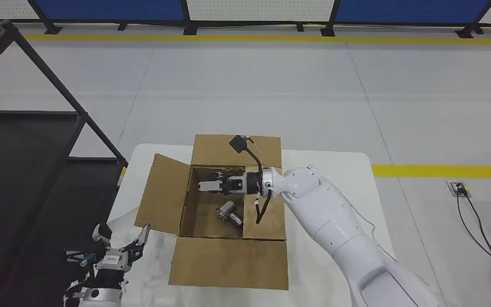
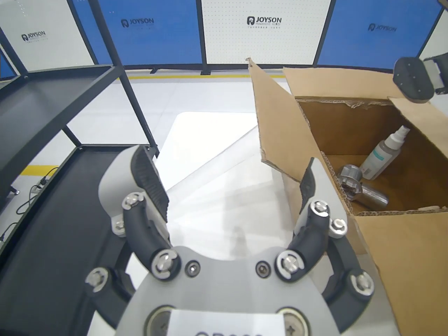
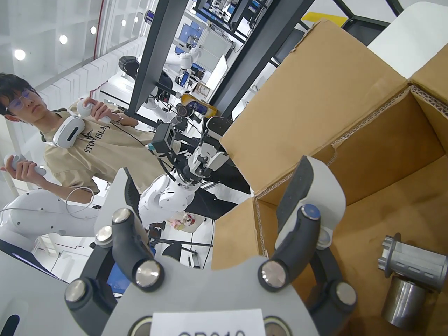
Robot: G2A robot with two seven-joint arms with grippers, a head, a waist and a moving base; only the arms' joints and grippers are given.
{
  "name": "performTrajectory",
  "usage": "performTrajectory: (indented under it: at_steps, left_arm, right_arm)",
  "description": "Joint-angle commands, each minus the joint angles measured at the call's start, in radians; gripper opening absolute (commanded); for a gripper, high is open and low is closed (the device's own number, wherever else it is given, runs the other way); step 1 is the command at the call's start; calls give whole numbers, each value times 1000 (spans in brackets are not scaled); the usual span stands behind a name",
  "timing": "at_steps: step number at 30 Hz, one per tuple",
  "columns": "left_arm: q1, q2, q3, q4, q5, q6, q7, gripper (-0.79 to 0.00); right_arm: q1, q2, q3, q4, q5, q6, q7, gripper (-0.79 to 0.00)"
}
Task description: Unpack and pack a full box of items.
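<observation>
An open cardboard box stands in the middle of the white table, all flaps folded out but the right one, which lies in over part of the opening. On its floor lie grey metal cylinder parts and a spray bottle leaning against the far wall. My right gripper is open and empty. It hangs inside the box mouth near the far left corner, beside the metal parts. My left gripper is open and empty, low by the table's near left corner, just outside the box wall.
A black metal shelf rack stands close to the table's left side. The right arm's black wrist camera sticks up over the box's far flap. Bare table lies left of the box.
</observation>
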State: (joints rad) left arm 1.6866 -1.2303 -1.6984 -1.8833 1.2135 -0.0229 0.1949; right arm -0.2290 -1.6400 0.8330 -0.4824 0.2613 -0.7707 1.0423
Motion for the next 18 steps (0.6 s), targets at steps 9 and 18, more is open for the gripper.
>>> performTrajectory:
  at_steps: [9,18]
  left_arm:
    - [56,-7,-29,-61,-50,-7,101,0]
    - [138,-10,-62,-146,-82,-123,213,0]
  right_arm:
    - [4,2,12,12,-30,29,-68,0]
    - [5,26,52,13,-28,-12,-62,0]
